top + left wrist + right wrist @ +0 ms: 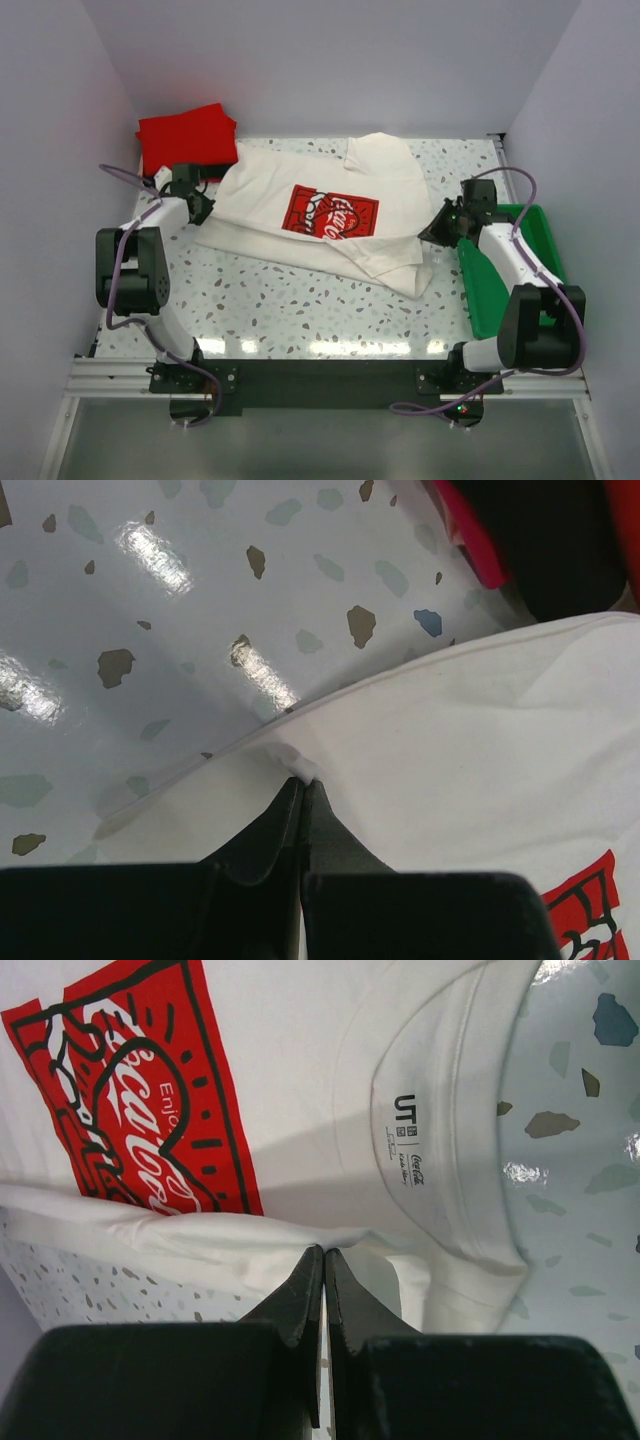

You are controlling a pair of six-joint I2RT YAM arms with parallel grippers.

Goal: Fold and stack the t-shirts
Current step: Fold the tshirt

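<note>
A cream-white t-shirt [330,210] with a red rectangular chest print [330,212] lies partly folded across the middle of the table. My left gripper [205,207] is at its left edge, shut on a small tuft of the hem [303,778]. At the shirt's right edge my right gripper [432,232] is shut, pinching a fold of the white cloth [323,1250] just below the print [130,1090] and the collar label [405,1140]. A folded red t-shirt [185,140] sits at the back left corner. In the left wrist view a black cloth [550,540] shows against the red one [470,540].
A green plastic tray [480,290] stands at the right side, under and beside the right arm. The speckled tabletop [300,310] lies bare in front of the shirt. White walls close in the table at the back and on both sides.
</note>
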